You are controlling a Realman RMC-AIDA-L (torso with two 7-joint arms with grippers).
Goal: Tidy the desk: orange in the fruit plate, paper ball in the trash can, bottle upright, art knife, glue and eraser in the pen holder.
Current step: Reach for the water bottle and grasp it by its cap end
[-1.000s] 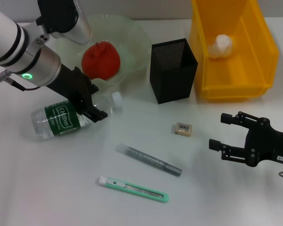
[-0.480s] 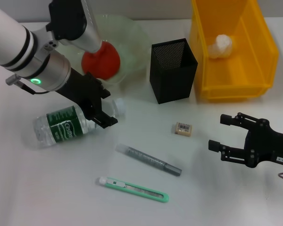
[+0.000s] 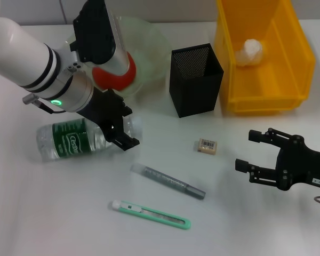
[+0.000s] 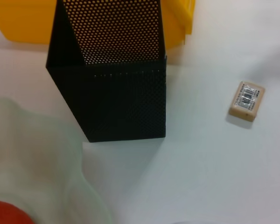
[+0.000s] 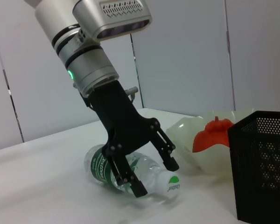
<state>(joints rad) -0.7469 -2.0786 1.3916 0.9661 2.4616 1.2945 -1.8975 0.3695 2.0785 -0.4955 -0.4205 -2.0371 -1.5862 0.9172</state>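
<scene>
Bright, even light; soft faint shadows

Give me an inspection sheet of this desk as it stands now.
Surface: white desk, no spills seen.
Job's things: bottle lying down; orange in fruit plate; paper ball in yellow trash can; eraser, glue and art knife loose; pen holder upright.
Clutter: nothing seen.
Grippers: left claw open astride the bottle's neck end; right claw open, off to the right.
Cables: nothing seen.
Surroundings: pale wall panels.
</scene>
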